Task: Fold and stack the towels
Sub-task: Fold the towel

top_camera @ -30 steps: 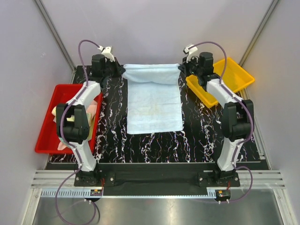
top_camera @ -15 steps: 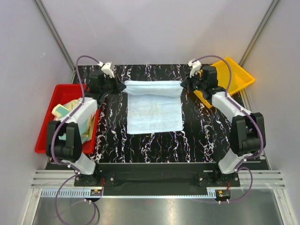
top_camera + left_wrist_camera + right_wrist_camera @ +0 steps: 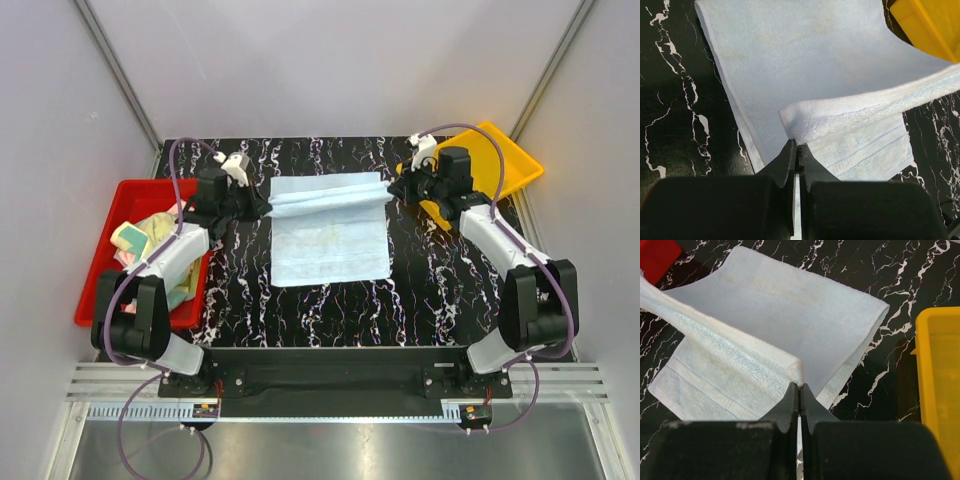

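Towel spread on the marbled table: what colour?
The towel is light blue, plain with no print. The top external view shows it best.

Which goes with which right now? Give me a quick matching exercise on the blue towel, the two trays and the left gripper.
1. light blue towel
2. red tray
3. yellow tray
4. left gripper

A. at the far right of the table
B. shut on a towel corner
C. holding crumpled towels
D. flat mid-table, far edge lifted

Pairs: 1-D, 2-C, 3-A, 4-B
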